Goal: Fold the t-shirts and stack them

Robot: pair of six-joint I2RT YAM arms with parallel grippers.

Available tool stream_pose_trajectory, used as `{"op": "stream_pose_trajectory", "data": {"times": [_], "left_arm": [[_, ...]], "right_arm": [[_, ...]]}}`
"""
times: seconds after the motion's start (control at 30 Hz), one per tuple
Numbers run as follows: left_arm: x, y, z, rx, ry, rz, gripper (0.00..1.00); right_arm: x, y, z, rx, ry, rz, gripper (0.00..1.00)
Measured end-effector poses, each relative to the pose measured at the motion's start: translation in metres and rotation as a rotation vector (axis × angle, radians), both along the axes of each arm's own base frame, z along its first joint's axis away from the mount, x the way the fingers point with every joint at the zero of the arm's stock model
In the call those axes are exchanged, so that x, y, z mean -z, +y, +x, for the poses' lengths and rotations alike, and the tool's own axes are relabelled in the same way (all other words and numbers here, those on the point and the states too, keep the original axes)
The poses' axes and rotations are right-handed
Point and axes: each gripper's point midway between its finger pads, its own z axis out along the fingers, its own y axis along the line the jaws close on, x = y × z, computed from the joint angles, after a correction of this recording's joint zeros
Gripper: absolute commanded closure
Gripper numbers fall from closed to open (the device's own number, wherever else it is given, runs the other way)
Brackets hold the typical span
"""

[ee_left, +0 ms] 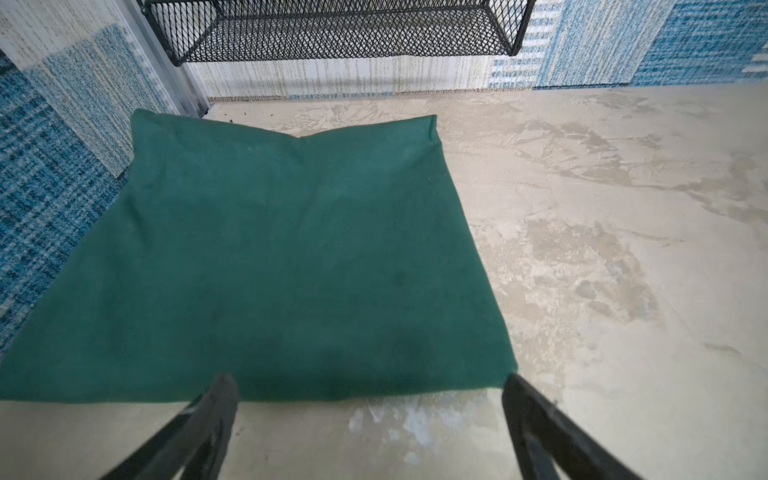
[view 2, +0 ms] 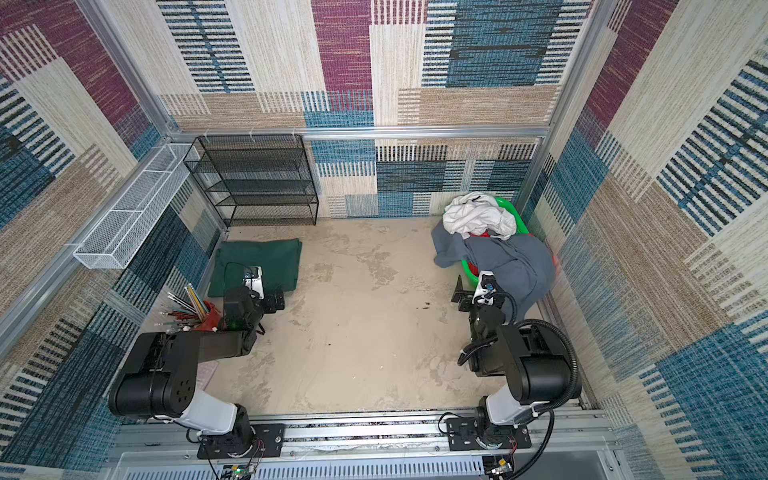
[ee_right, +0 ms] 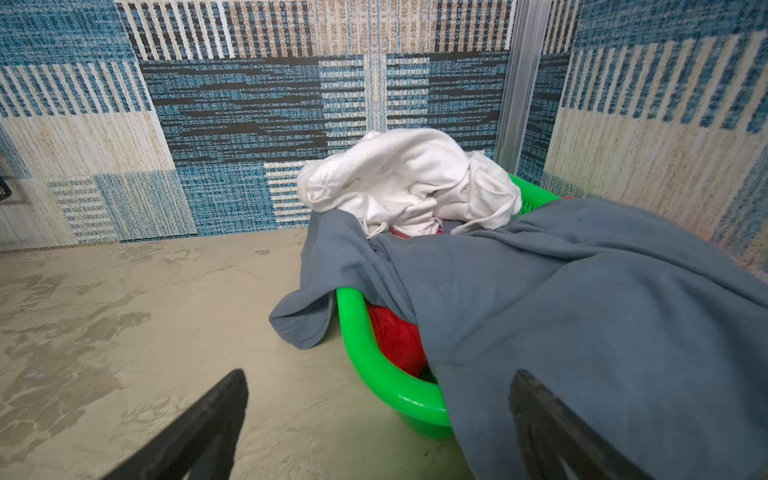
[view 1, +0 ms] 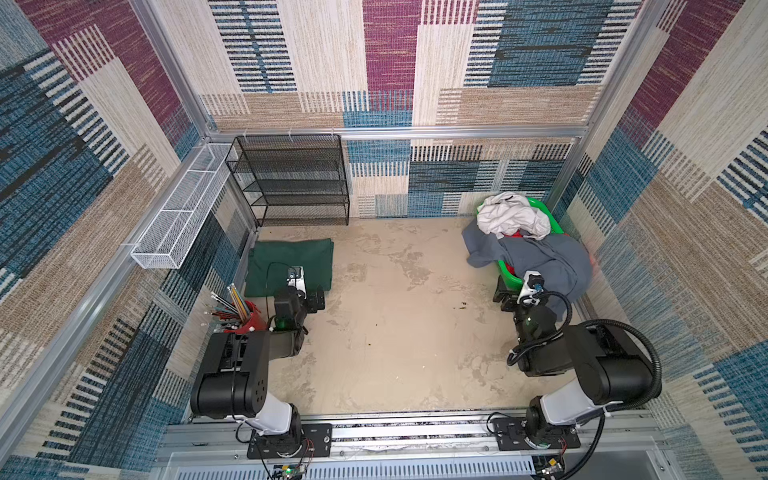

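Observation:
A dark green t-shirt (view 1: pixel 291 262) (view 2: pixel 257 266) lies folded flat at the table's far left. My left gripper (view 1: pixel 316 297) (ee_left: pixel 368 380) hangs open just off its near edge, nothing between the fingers. At the far right, a slate grey t-shirt (view 1: pixel 540 257) (ee_right: pixel 582 311) drapes over a bright green basket (view 1: pixel 509 274) (ee_right: pixel 386 374). A crumpled white t-shirt (view 1: pixel 511 216) (ee_right: pixel 411 183) sits on top; its print is hidden. My right gripper (view 1: pixel 505 297) (ee_right: pixel 379 374) stands open in front of the basket's near rim, one finger close to the grey cloth.
A black mesh shelf (view 1: pixel 291 178) stands at the back left, with a white wire tray (view 1: pixel 183 208) on the left wall. A red cup of pencils (view 1: pixel 249 320) sits beside the left arm. Red cloth (ee_right: pixel 395 336) shows inside the basket. Patterned walls enclose the table.

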Motion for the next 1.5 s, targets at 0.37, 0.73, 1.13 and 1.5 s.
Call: {"op": "stream_pose_trajectory", "data": {"times": [0.37, 0.73, 1.13, 1.5], "left_arm": [[0.000, 0.002, 0.000, -0.004, 0.000, 0.000, 0.00], [0.000, 0.004, 0.000, 0.003, 0.000, -0.011, 0.00], [-0.020, 0.002, -0.003, 0.009, -0.030, -0.010, 0.00], [-0.075, -0.020, -0.017, -0.004, -0.086, -0.007, 0.00]], "right_arm": [[-0.002, 0.000, 0.001, -0.002, -0.004, 0.000, 0.02], [-0.003, 0.001, 0.002, -0.007, -0.008, 0.000, 0.02], [-0.007, 0.002, 0.002, -0.002, -0.008, 0.000, 0.02], [-0.009, 0.004, 0.003, 0.004, -0.010, -0.002, 0.02]]}}
